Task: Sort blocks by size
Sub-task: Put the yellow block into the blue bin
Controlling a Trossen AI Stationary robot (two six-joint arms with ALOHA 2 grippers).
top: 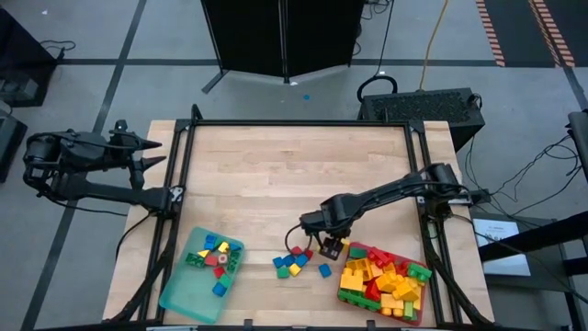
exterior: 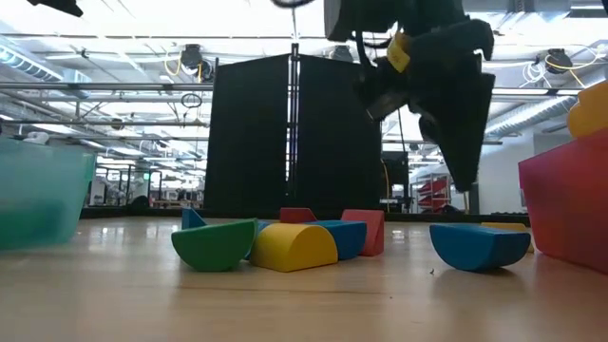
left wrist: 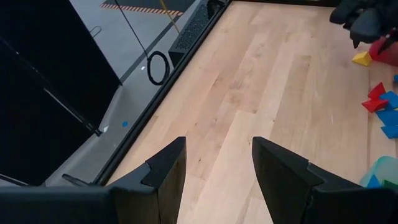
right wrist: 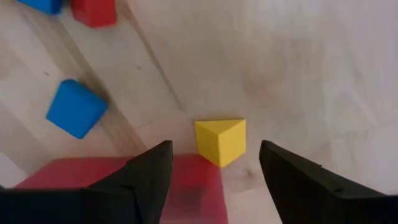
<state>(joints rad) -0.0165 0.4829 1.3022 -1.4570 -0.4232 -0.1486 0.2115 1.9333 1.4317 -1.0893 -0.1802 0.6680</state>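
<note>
- Right gripper (right wrist: 211, 171): positioned low over the table (top: 294, 175), at the far-left corner of the red tray (top: 354, 246). Jaws stand apart and hold nothing.
- Yellow block (right wrist: 221, 141): a small triangular wedge lying on the table between the spread fingers (right wrist: 149, 171), just beside the tray edge. Contact with the fingers is not visible.
- Blue block (right wrist: 76, 107): a small half-round piece on the table near the same tray corner, apart from the yellow one.
- Loose blocks (top: 292, 264): a small cluster of red, yellow, green and blue pieces on the table, between the two trays.
- Red tray: near-right part of the table, heaped with larger blocks (top: 386, 280), mostly yellow and red with some green.
- Teal tray (top: 184, 294): near-left part of the table, holding several small blocks (top: 216, 257) of mixed colours.
- Left gripper (left wrist: 217, 171): waiting at the far-left table edge, well apart from all blocks. Jaws apart, empty.
</note>
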